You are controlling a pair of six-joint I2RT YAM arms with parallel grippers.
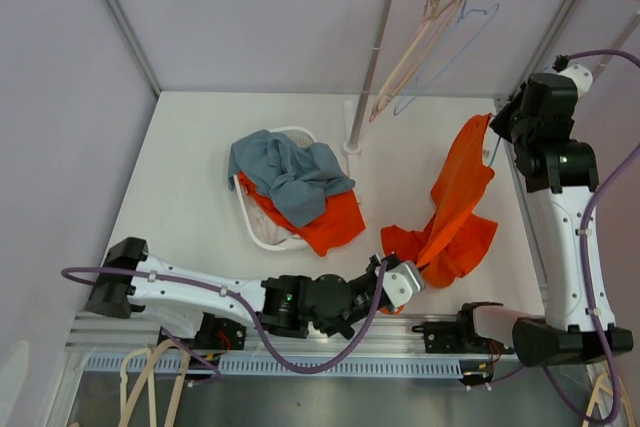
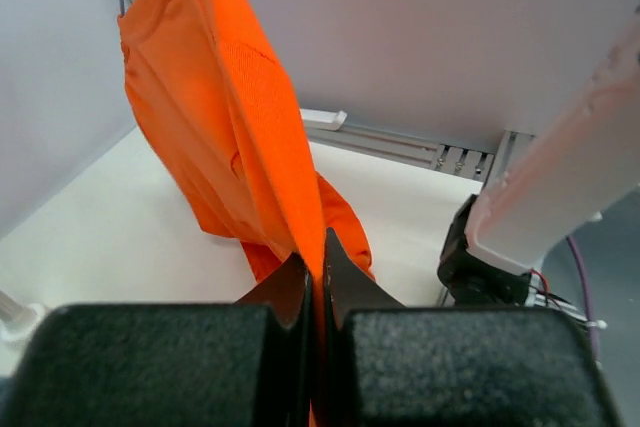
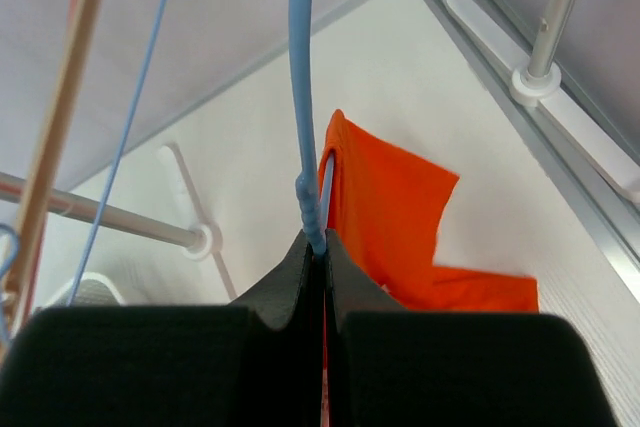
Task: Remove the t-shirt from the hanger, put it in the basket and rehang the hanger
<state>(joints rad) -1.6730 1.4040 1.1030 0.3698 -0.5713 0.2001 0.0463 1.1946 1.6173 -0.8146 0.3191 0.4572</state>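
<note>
t-shirt (image 1: pixel 455 197) orange, stretched from just below right gripper (image 3: pixel 318 247) down to left gripper (image 2: pixel 313 269), tail heaped on table (image 1: pixel 200 147) | left gripper pinched on shirt fold | right gripper clamped on blue hanger (image 3: pixel 300 97) neck | risk: collar snags hanger shoulder; pull drags hanger loose or cloth slips

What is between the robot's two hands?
The orange t-shirt, stretched from the left hand up to the right hand, which pinches the blue hanger. The top view shows it.
</note>
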